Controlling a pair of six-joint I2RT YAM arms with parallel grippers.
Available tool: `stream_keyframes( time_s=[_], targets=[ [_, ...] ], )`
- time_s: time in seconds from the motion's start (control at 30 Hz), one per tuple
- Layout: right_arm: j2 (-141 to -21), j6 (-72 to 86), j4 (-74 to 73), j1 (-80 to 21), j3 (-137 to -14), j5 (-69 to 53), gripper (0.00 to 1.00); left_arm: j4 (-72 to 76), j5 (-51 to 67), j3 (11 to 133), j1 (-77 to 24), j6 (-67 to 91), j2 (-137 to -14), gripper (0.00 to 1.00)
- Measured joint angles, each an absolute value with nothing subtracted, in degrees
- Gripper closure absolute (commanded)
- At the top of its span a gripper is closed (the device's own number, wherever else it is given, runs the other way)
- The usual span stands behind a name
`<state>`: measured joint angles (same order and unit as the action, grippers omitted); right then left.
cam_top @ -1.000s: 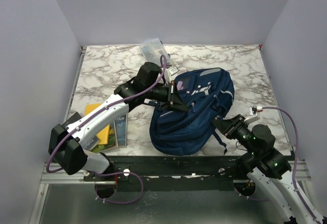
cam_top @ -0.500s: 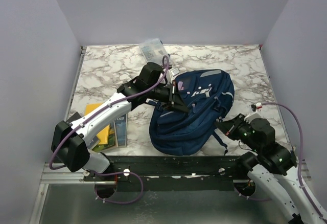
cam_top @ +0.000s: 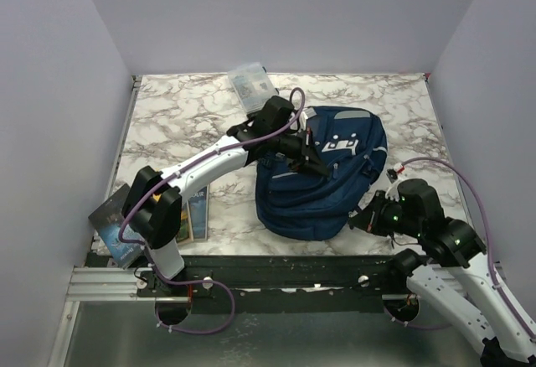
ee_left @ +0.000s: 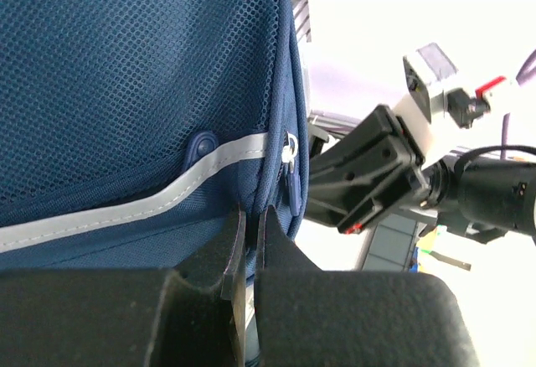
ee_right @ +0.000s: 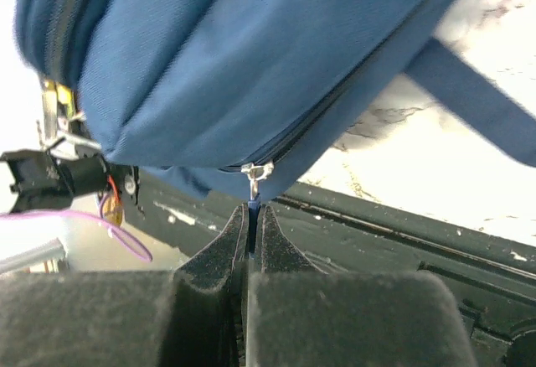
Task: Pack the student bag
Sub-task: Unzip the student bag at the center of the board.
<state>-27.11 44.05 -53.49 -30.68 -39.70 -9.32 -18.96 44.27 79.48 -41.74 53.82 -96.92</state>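
Note:
The navy student bag [cam_top: 322,178] lies on the marble table, right of centre. My left gripper [cam_top: 314,159] is shut on a fold of the bag's fabric beside a grey trim line [ee_left: 126,208] on its front; in the left wrist view [ee_left: 249,216] the jaws pinch that fabric. My right gripper [cam_top: 358,220] is at the bag's near right edge, shut on a blue zipper pull [ee_right: 253,208] hanging from a silver slider [ee_right: 257,170] on the bag's dark zipper line. A dark strap [ee_right: 469,99] trails over the table.
A clear plastic pouch [cam_top: 249,80] lies at the back of the table. Books [cam_top: 197,208] lie near the left arm's base, with a dark one [cam_top: 117,224] at the near left edge. The black rail [cam_top: 276,271] runs along the table's front edge.
My left gripper has moved right, dragging the bag's top right with it. My right gripper has dropped toward the front edge, still at the bag. A dark book now shows at the near left.

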Motion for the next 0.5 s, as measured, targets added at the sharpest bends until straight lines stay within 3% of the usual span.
stream_keyframes(
  time_s=[0.5],
  targets=[
    [-36.1,37.6,-50.5,-30.7,-40.6,-28.5,1.00,-16.3,42.5,90.3,-49.3,58.3,-109.4,1.00]
  ],
)
